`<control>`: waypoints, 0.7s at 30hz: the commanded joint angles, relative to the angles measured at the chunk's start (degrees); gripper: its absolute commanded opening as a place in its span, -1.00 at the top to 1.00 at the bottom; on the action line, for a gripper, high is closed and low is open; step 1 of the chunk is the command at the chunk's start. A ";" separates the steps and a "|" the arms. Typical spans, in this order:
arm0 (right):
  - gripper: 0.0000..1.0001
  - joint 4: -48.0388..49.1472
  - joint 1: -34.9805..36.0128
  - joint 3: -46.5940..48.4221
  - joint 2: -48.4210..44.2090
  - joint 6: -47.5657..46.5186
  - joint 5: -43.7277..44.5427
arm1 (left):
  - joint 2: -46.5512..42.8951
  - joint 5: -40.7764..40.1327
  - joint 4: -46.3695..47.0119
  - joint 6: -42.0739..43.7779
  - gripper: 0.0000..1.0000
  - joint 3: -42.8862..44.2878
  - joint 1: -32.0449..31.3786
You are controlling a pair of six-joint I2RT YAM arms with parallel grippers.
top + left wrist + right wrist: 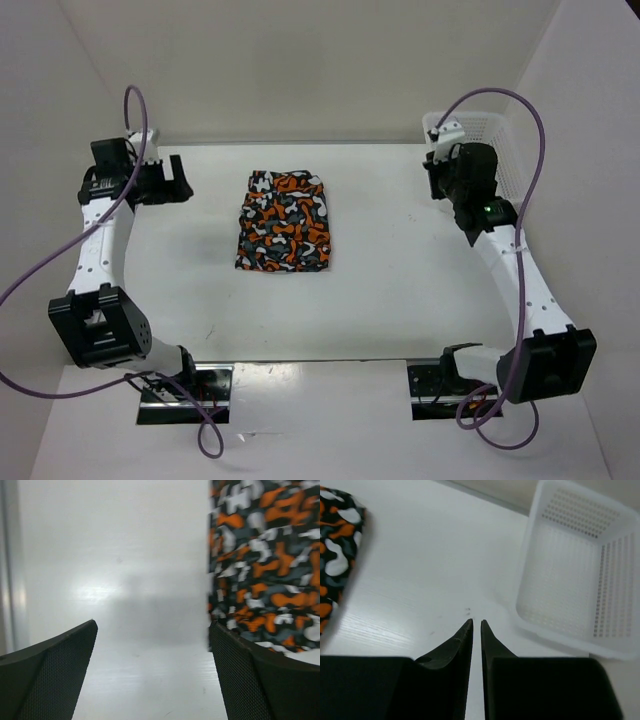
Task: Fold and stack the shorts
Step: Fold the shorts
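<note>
Soft cloth on a smooth white table
The shorts are matt printed fabric. The table shows a faint grain and a soft sheen. The basket is white perforated plastic, and the fingers have matt black, finely textured pads.

No text, label, brand, number or sign can be read anywhere: not on the shorts, the basket or the table.
</note>
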 commanded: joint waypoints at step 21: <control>0.64 -0.44 -4.21 -14.30 -11.46 -1.76 -1.84 | -8.35 -18.05 4.95 0.36 -1.00 -13.25 0.64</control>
